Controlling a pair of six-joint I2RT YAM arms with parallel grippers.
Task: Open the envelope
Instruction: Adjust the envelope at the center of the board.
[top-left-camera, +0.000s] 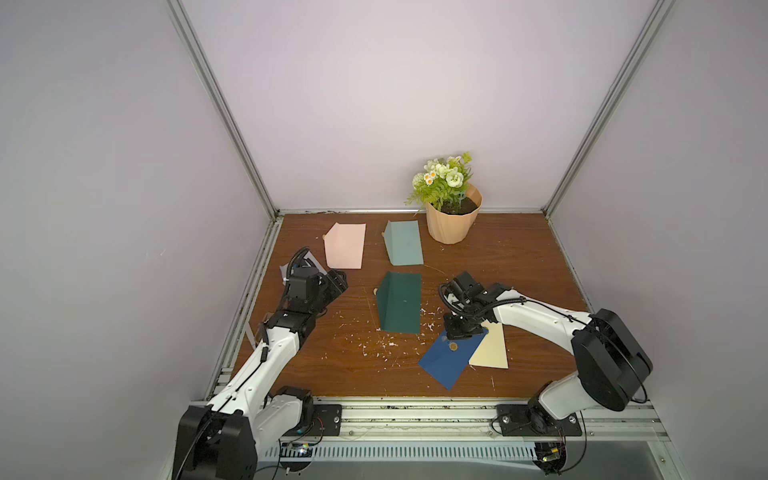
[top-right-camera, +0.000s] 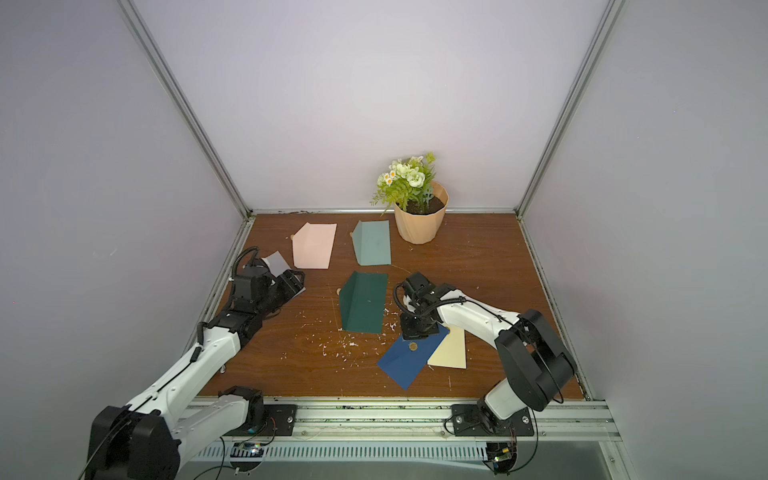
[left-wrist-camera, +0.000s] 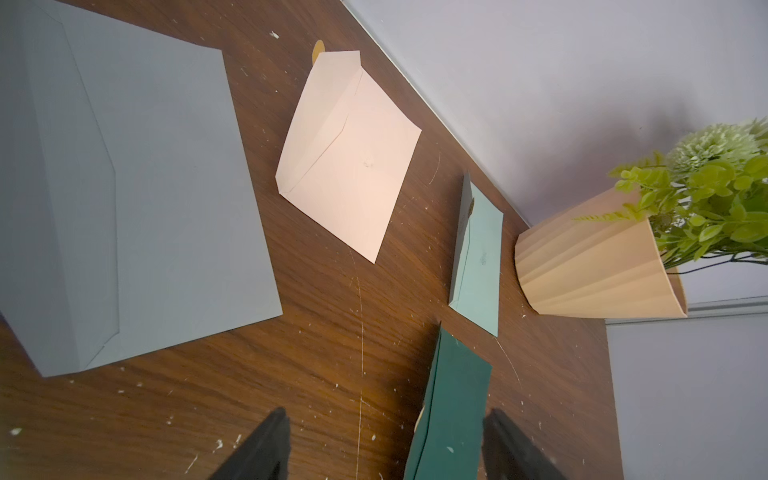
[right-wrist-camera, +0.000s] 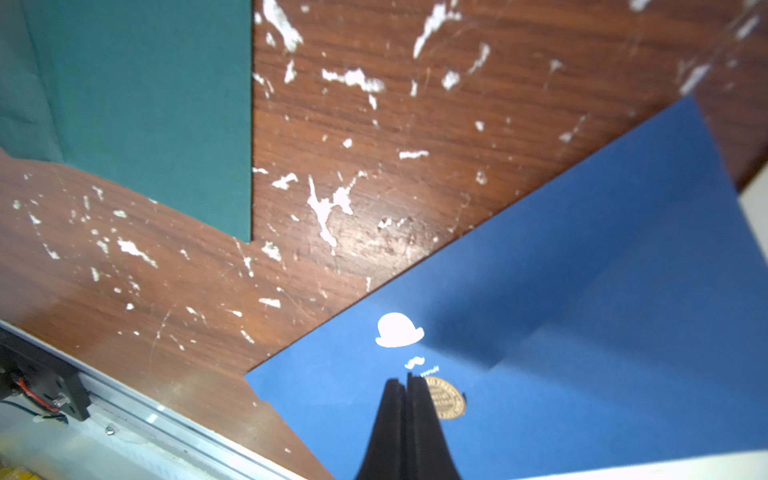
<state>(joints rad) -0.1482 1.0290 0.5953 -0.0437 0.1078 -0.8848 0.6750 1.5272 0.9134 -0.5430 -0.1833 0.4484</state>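
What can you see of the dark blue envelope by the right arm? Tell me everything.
The dark blue paper envelope lies flat on the brown wooden table, turned diagonally, one edge overlapping a cream paper envelope. Its flap looks closed, held by a round gold sticker. A white bowler hat and moustache print sits beside the seal. The right gripper, jaws shut, points at it next to the sticker; contact cannot be told.
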